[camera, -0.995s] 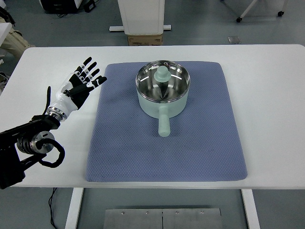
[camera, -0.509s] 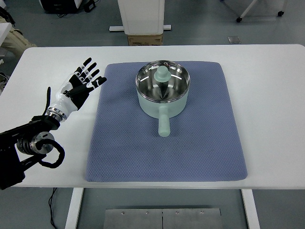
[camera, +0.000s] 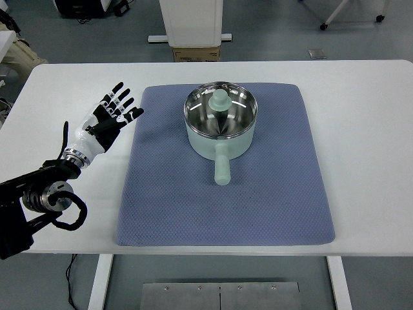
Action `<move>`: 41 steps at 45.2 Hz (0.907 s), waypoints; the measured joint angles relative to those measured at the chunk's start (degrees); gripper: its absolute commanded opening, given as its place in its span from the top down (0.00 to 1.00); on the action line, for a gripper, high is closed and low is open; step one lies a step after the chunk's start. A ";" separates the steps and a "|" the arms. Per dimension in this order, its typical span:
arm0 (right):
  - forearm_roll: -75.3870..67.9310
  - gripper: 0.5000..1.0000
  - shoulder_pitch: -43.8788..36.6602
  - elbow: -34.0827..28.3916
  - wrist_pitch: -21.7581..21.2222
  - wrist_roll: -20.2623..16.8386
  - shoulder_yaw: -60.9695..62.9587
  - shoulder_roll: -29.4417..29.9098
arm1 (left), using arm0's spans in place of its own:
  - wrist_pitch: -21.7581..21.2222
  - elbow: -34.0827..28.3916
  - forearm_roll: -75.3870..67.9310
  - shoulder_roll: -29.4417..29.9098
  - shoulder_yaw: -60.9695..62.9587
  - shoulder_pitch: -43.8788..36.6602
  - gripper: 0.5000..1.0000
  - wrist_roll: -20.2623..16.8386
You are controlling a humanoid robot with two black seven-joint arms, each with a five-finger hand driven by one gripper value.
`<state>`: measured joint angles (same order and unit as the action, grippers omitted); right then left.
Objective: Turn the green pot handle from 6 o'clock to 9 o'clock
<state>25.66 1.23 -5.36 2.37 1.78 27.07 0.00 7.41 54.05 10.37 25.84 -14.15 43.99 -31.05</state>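
Keeping still, the left hand [camera: 108, 119] hovers over the white bench [camera: 361, 110], fingers [camera: 122, 97] spread wide and holding nothing; the pot [camera: 219, 123] has not shifted. No right hand is in view.

To the hand's right and well apart from it, the pot sits on the far half of a blue mat [camera: 271, 194], its handle [camera: 221, 166] pointing straight back toward the robot, at six o'clock.

It is a pale green saucepan with a shiny steel inside, a short rounded handle of the same green, and a clear glass lid with a green knob on top.

Judging by its build, the pot is rigid and moderately heavy, and the textured mat will likely resist sliding. The handle's free end looks the best place to take hold, giving most leverage for the turn.
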 measured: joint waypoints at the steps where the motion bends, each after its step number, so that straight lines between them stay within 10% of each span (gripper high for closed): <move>1: 0.00 0.00 0.00 0.00 0.00 0.00 0.00 0.00 | 0.01 0.00 0.00 0.00 0.00 -0.03 0.00 0.01; 41: 0.00 0.00 0.00 0.00 0.00 -0.03 0.00 0.00 | 5.03 -0.09 -10.00 5.32 -4.29 2.82 0.00 0.03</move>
<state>25.66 1.23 -5.36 2.37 1.75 27.07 0.00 12.44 53.96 0.37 31.15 -18.44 46.82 -31.02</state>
